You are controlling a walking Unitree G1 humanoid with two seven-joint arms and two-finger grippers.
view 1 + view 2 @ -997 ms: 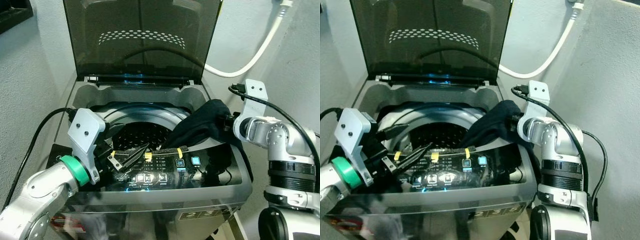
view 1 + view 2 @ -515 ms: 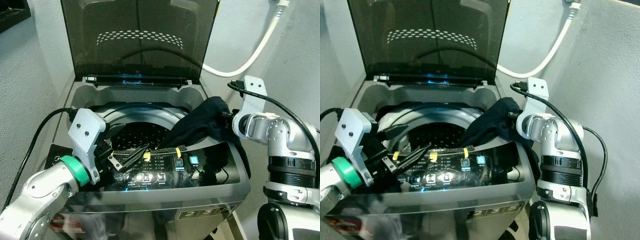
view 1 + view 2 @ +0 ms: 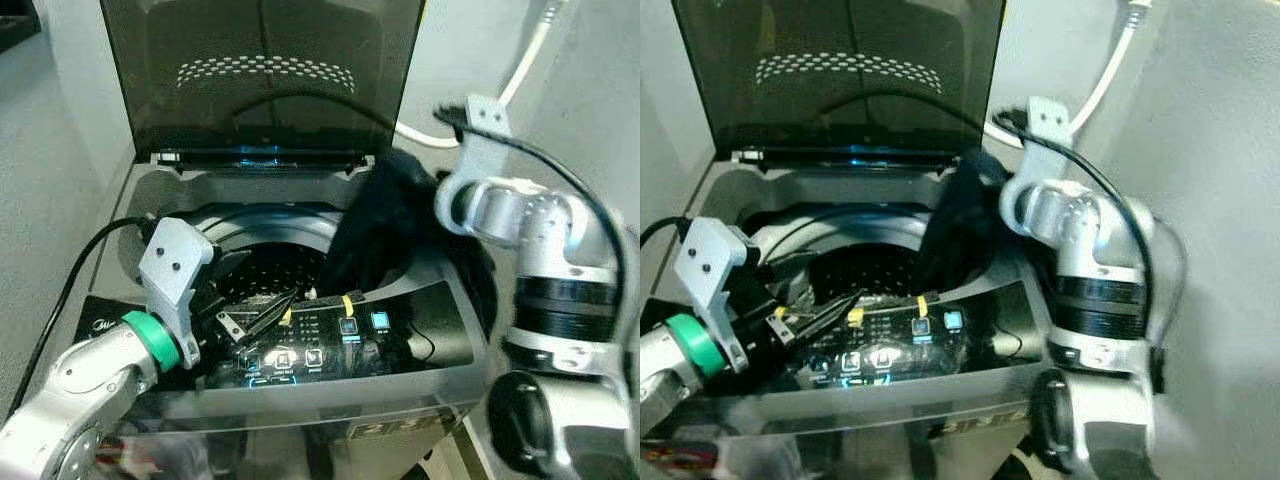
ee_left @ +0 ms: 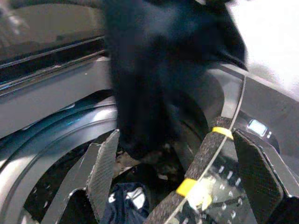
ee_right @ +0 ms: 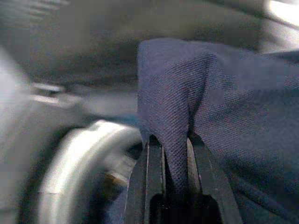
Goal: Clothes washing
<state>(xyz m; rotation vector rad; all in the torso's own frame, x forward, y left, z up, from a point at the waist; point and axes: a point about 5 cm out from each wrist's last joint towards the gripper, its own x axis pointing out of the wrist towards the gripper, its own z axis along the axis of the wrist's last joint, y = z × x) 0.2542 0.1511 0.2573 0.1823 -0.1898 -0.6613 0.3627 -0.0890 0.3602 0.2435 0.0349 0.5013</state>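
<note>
Black fingers (image 5: 154,168) of the right gripper (image 5: 175,163) are pinched tight on a fold of dark navy cloth (image 3: 375,235), whose fine woven grain shows plainly in the right wrist view, with only a thin wedge of fabric between the two pads. That cloth is soft and limp; it hangs from the grip in a long, crumpled drape over the right rear edge of the washing machine (image 3: 130,215), its lower end trailing down toward the drum (image 3: 275,270) opening. From the head camera the right arm (image 3: 520,215), silver with a black ribbed joint, is bent at the elbow and raised beside the machine's right side, the wrist turned in toward the tub. The left gripper (image 3: 262,312) rests low at the front of the opening, its two long fingers (image 4: 105,168) spread well apart and holding nothing; their pads are diamond-textured black. Behind a green collar the left arm (image 3: 100,370) reaches in from the front left corner. Inside the perforated metal drum another dark garment (image 4: 126,203) lies at the bottom. A smoked translucent lid (image 3: 265,75) stands open upright at the back, and the glossy control panel (image 3: 310,345) shows small lit blue icons.
</note>
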